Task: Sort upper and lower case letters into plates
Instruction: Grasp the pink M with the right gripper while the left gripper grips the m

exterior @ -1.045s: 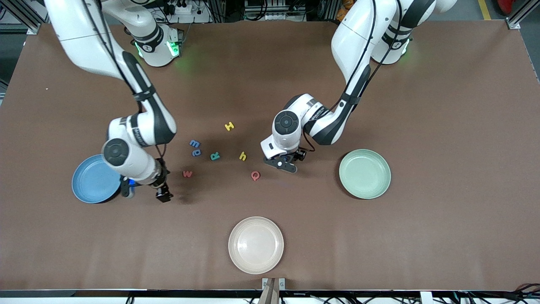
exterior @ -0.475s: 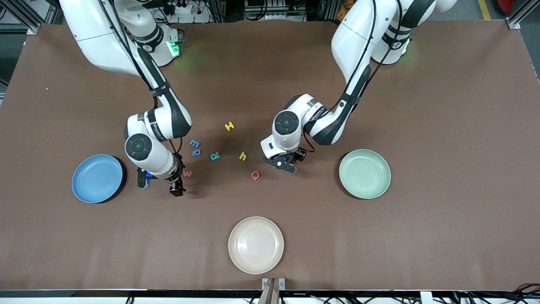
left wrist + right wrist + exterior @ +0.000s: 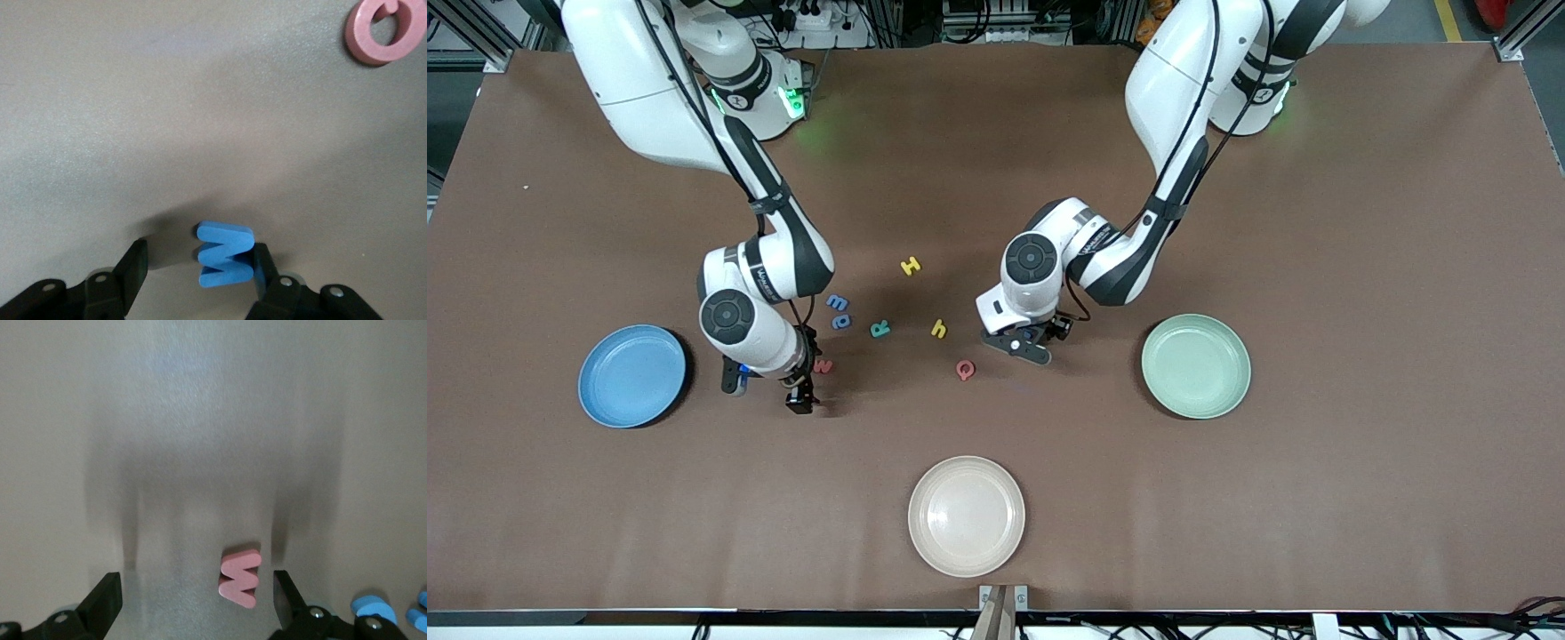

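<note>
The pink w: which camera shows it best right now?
Right wrist view: the pink w lies unobstructed between the open right tool's fingers. The front view shows it partly hidden beside that tool. The left wrist view doesn't show it.

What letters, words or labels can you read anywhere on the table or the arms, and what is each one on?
"H": yellow foam letter.
"R": teal foam letter.
"h": small yellow foam letter.
"Q": red foam letter.
"w": pink foam letter, between the open right gripper fingers.
"m" and a second letter too unclear to name: blue foam letters.
Blue zigzag letter at the left gripper: W or M, unclear.
Arm link print: too small.
</note>
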